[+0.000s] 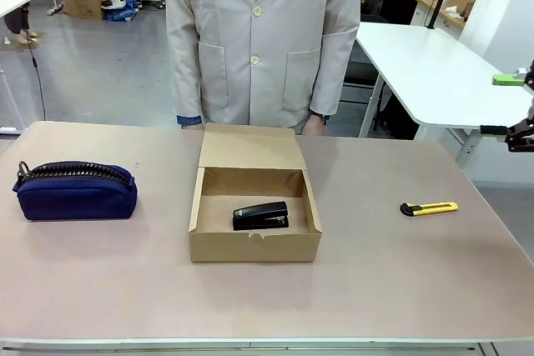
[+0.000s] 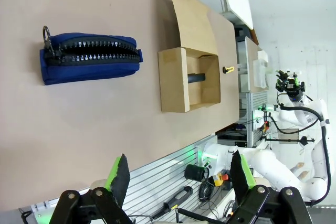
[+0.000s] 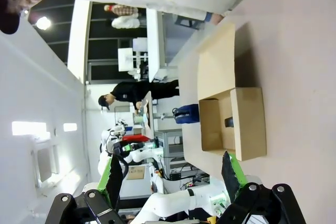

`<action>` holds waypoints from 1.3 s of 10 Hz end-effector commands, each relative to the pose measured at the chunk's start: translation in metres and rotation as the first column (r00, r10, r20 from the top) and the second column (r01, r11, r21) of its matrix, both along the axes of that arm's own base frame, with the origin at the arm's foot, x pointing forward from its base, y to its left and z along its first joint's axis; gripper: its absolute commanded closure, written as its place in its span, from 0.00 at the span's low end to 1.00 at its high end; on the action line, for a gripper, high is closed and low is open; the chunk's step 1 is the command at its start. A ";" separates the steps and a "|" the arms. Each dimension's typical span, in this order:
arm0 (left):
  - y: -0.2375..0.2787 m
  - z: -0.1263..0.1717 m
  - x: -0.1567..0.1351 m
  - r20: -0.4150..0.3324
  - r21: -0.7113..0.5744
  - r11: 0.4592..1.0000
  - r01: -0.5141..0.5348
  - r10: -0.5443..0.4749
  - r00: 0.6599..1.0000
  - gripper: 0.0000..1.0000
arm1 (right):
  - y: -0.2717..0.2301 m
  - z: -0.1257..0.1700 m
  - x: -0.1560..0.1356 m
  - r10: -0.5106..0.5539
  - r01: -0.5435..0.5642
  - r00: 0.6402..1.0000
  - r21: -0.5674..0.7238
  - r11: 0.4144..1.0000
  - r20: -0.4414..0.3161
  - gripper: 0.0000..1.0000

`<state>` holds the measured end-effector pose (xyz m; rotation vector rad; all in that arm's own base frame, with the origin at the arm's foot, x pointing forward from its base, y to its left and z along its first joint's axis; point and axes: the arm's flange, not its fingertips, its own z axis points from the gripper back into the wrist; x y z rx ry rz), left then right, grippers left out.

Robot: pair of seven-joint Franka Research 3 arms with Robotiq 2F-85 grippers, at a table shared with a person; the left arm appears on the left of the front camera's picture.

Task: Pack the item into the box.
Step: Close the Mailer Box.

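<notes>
Stapler (image 1: 260,215) lies flat inside the open box (image 1: 254,248), whose lid flap is folded back toward the person (image 1: 259,31). Right gripper (image 1: 496,104) hangs raised beyond the right side of the table (image 1: 375,277), fingers spread, empty, well apart from the stapler. Left gripper (image 2: 179,176) is likewise spread, empty and well apart from the box. Utility knife (image 1: 429,208) and pouch (image 1: 75,191) lie outside the box.
</notes>
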<state>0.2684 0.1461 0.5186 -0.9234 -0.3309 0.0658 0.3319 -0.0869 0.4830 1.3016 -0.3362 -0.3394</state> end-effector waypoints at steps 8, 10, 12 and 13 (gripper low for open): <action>-0.001 0.000 0.001 0.021 -0.016 1.000 0.008 -0.008 1.000 0.00 | -0.001 0.001 -0.001 0.015 -0.015 1.000 -0.011 1.000 0.003 0.00; -0.001 0.000 0.001 0.021 -0.016 1.000 0.008 -0.008 1.000 0.00 | -0.001 0.001 -0.001 0.015 -0.015 1.000 -0.011 1.000 0.003 0.00; -0.001 0.000 0.001 0.021 -0.016 1.000 0.008 -0.008 1.000 0.00 | -0.001 0.001 -0.001 0.015 -0.015 1.000 -0.011 1.000 0.003 0.00; -0.001 0.000 0.001 0.021 -0.016 1.000 0.008 -0.008 1.000 0.00 | -0.001 0.001 -0.001 0.015 -0.015 1.000 -0.011 1.000 0.003 0.00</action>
